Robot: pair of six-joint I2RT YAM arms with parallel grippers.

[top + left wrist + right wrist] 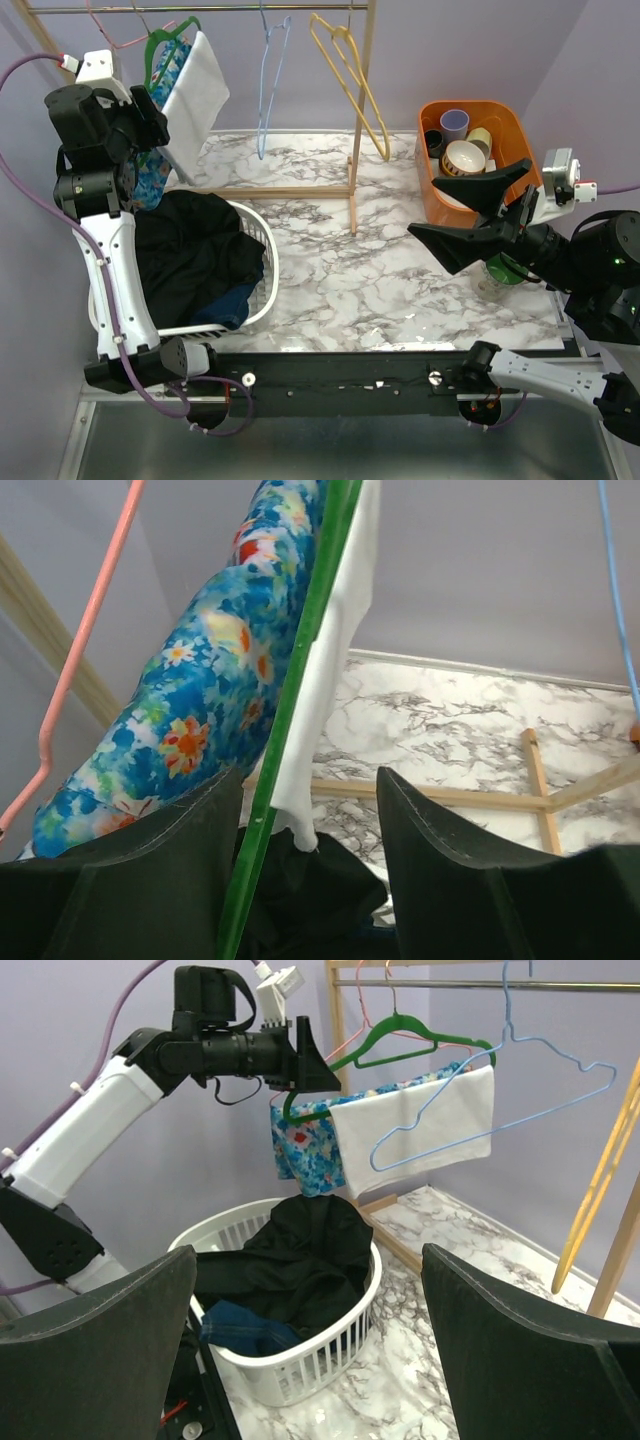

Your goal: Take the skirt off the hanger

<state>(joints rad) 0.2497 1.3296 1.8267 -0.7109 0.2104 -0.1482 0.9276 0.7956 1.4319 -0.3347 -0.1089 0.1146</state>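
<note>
A black garment lies heaped in the white laundry basket (330, 1345) at the left of the marble table (330, 280), over a navy-blue garment (228, 305) at the basket's near side; the light-blue hanger (264, 100) hangs bare by its hook from the rail (200, 10), beside a yellow hanger (355, 85); the left gripper (310, 790) is raised at the rail with its fingers spread, the green hanger (290, 720) running between them close to one finger, contact unclear; that hanger carries a white cloth, and the pink hanger behind it a blue floral garment (200, 700); the right gripper (430, 204) hangs wide apart and empty over the table, near the orange bin (500, 108)
</note>
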